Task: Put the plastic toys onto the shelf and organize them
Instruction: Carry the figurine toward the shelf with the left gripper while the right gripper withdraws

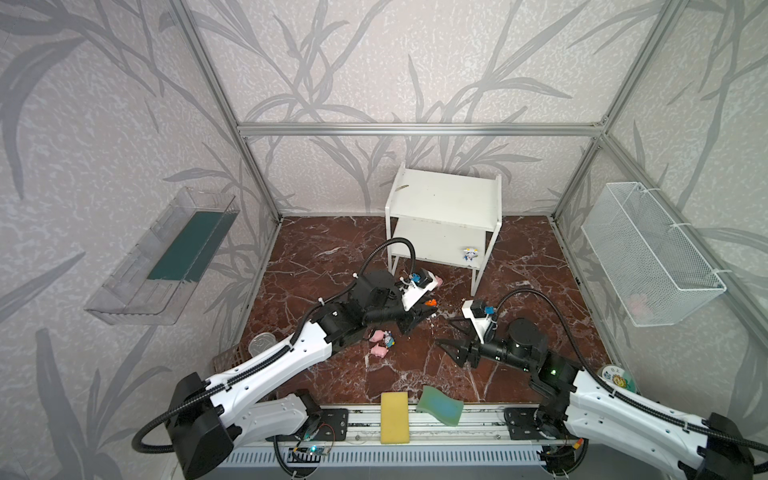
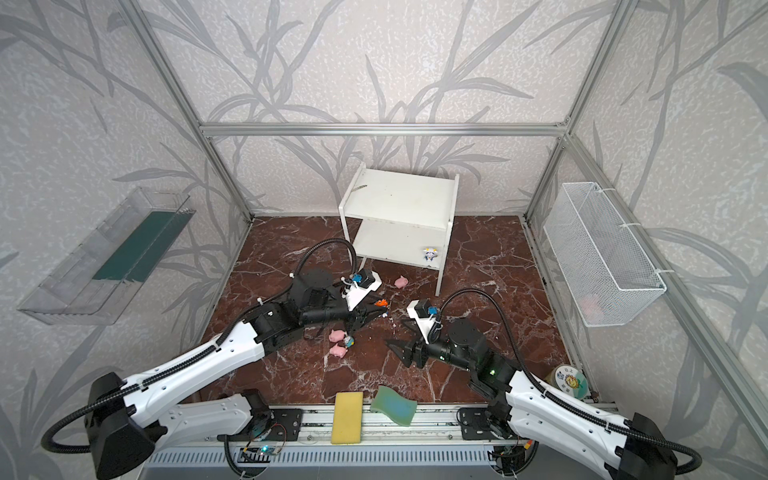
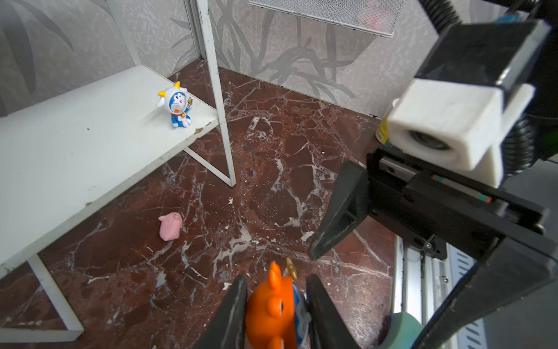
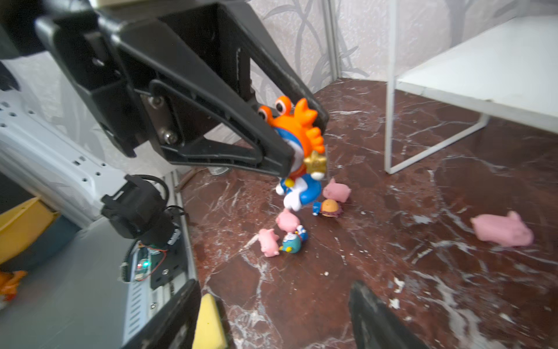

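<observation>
The left hand (image 3: 276, 287) is clamped on the orange crab-hooded figurine (image 4: 299, 127), pinching its big head from the sides and holding it clear of the table (image 1: 324, 257), just in front of the shelf (image 1: 444, 199). The right hand (image 1: 444, 331) hangs nearby, jaws apart and empty. To place it well, I judge the left arm should carry the figurine in over the lower board (image 1: 432, 245) and turn it feet-down. It should go beside the white-hooded figurine (image 1: 470, 252), which stands near that board's right front corner, without nudging it. The hand should let go only once the base sits flat. The pink pigs (image 2: 337, 335) lie on the table.
</observation>
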`<move>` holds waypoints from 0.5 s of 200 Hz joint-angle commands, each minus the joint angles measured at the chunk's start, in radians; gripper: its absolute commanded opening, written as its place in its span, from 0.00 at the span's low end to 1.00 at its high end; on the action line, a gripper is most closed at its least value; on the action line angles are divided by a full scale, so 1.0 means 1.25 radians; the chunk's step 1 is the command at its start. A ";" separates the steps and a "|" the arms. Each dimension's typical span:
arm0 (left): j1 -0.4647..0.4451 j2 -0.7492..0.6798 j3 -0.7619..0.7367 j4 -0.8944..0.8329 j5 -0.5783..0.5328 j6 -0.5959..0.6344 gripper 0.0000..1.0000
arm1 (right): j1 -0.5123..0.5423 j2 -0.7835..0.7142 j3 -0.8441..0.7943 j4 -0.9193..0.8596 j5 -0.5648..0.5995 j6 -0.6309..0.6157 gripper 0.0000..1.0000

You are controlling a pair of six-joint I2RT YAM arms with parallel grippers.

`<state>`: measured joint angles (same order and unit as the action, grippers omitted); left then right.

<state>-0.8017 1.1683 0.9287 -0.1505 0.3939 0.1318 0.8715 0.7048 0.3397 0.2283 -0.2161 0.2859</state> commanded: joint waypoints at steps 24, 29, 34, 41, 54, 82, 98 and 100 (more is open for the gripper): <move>0.009 0.144 0.158 -0.041 -0.021 0.205 0.33 | -0.001 -0.140 0.040 -0.309 0.207 -0.042 0.89; 0.011 0.162 0.177 -0.052 -0.017 0.221 0.33 | -0.001 -0.155 0.044 -0.330 0.224 -0.042 0.89; 0.012 0.181 0.197 -0.062 -0.016 0.235 0.33 | -0.002 -0.168 0.047 -0.350 0.242 -0.041 0.90; 0.014 0.206 0.225 -0.074 -0.013 0.251 0.33 | -0.004 -0.186 0.050 -0.377 0.257 -0.041 0.91; 0.022 0.248 0.268 -0.081 -0.005 0.269 0.33 | -0.004 -0.210 0.053 -0.415 0.271 -0.041 0.92; 0.040 0.327 0.338 -0.065 0.017 0.287 0.33 | -0.004 -0.238 0.051 -0.443 0.284 -0.036 0.97; 0.046 0.366 0.372 -0.053 0.023 0.293 0.33 | -0.004 -0.244 0.053 -0.446 0.290 -0.034 1.00; 0.048 0.371 0.376 -0.053 0.026 0.294 0.33 | -0.004 -0.246 0.052 -0.448 0.291 -0.035 1.00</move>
<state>-0.7593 1.5753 1.3235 -0.2195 0.3935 0.4316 0.8684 0.4145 0.3790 -0.2687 0.1005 0.2489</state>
